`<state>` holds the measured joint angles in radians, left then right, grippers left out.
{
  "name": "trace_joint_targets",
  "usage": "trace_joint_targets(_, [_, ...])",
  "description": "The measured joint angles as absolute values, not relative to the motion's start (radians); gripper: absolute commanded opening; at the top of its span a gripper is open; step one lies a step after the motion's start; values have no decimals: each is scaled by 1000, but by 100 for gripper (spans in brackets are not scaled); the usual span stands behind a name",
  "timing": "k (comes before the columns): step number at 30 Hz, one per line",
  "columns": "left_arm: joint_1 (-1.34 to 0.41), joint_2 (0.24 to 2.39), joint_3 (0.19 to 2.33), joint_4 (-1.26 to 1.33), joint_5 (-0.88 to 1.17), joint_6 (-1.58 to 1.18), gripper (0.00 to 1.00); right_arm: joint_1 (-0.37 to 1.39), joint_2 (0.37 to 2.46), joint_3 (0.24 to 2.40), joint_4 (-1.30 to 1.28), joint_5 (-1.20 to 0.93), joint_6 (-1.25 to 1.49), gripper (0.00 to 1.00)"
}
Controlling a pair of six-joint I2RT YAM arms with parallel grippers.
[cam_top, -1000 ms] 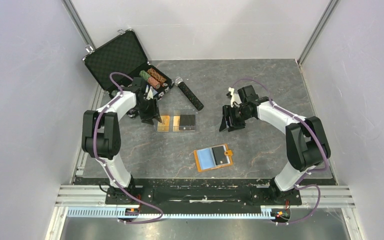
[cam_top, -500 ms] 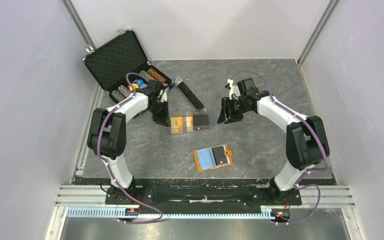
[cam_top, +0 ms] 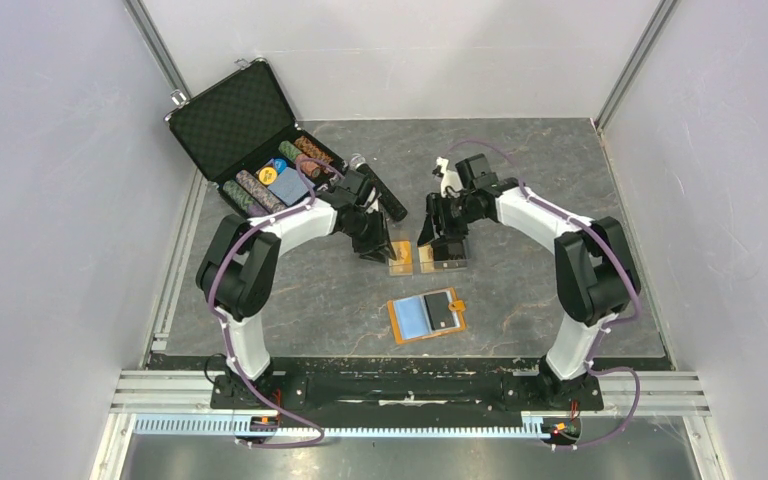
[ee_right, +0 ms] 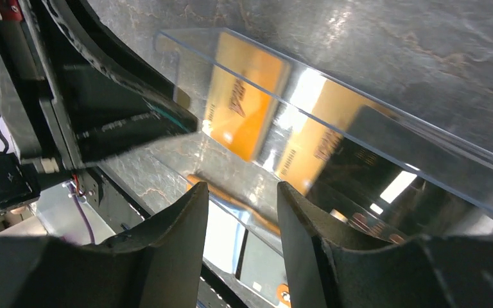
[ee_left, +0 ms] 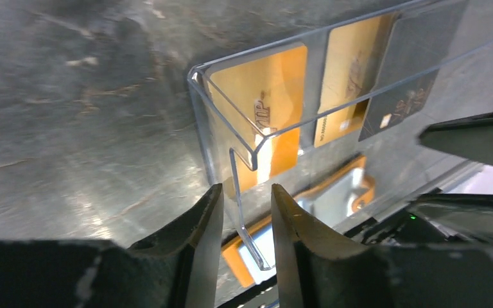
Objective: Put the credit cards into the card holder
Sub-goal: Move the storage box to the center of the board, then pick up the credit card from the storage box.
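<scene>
Credit cards (ee_left: 266, 115), two gold-tan and one black, sit in a clear acrylic tray (ee_left: 204, 122) at the middle of the dark stone-patterned table (cam_top: 520, 200). At the table's far left corner stands an open black foam-lined chip case (cam_top: 230, 115) with rolls of poker chips (cam_top: 260, 190) in its base. The card holder (cam_top: 427, 316), an orange wallet lying open and flat, is near the tray on the side towards the arm bases. It shows a light blue left half and a dark right half, and it is apart from both grippers. The left gripper (ee_left: 245, 189) straddles the tray's end wall, one finger on each side. I cannot tell whether it is pinching the wall. The right gripper (ee_right: 244, 186) is open above the tray's middle.
</scene>
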<state>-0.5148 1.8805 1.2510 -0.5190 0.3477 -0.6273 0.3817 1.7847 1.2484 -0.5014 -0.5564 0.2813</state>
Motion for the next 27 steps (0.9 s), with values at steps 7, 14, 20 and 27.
trace_joint_targets(7, [-535,1880,1202,-421,405,-728,40,444,1843,1257,-482,-535,286,46])
trace_joint_targets(14, [-541,1875,1166,-383,428,-766,27,465,1909,1278,-484,-490,269,46])
trace_joint_targets(20, [-556,1875,1151,-357,451,-774,39,474,1950,1312,-497,-453,249,46])
trace_joint_targets(27, [-559,1870,1171,-408,435,-759,43,485,1964,1326,-516,-406,219,43])
